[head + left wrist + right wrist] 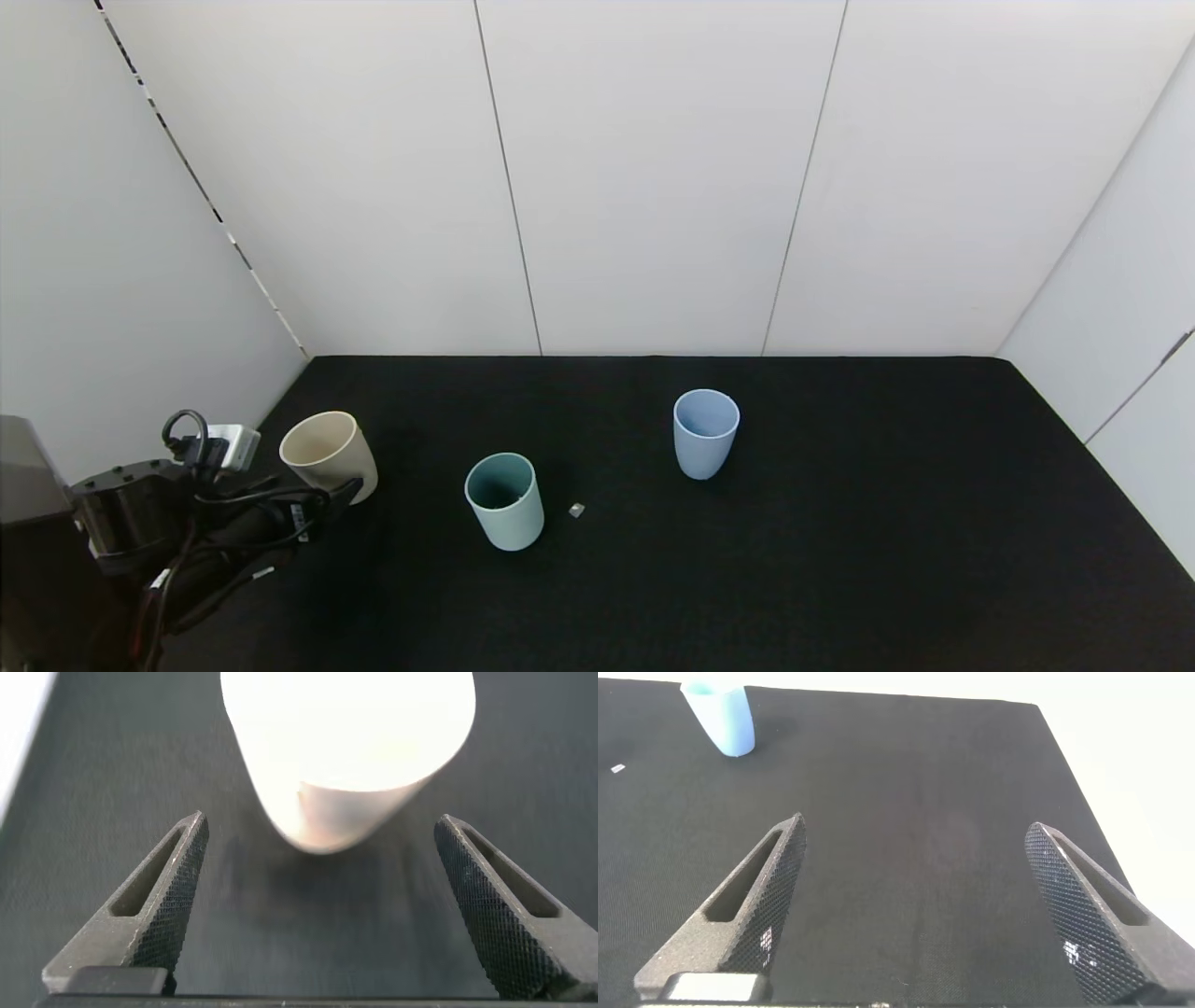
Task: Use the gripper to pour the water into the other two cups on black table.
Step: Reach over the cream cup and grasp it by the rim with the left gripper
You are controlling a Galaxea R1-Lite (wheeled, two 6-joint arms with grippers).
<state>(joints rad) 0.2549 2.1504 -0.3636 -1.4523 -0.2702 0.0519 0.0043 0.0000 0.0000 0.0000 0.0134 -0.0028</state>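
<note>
the black table point(840, 560) runs wide under white wall panels, and three handleless cups stand upright on it, well apart from one another. the beige cup point(329, 455) stands near the table's left edge, toward the far left corner. the teal-green cup point(505, 500) stands left of the table's middle, nearer the front than the other two, its inside dark. the light blue cup point(706, 432) stands near the middle of the table, farther back. a tiny pale fleck point(576, 510) lies on the table just beside the teal-green cup, between it and the light blue one. the left gripper point(318, 849) sits low at the table's left edge, just in front of the beige cup, with looped black cables and a small white-grey box on its wrist. its two textured fingers point(163, 905) stand spread wide; the beige cup point(346, 756) rises just past the tips, in line with the gap, touching neither finger, so nothing is held. in the right wrist view the right gripper point(915, 859) hovers over bare table toward the right side, its fingers likewise spread wide with nothing between them, and the light blue cup point(719, 714) shows far off beyond it.
</note>
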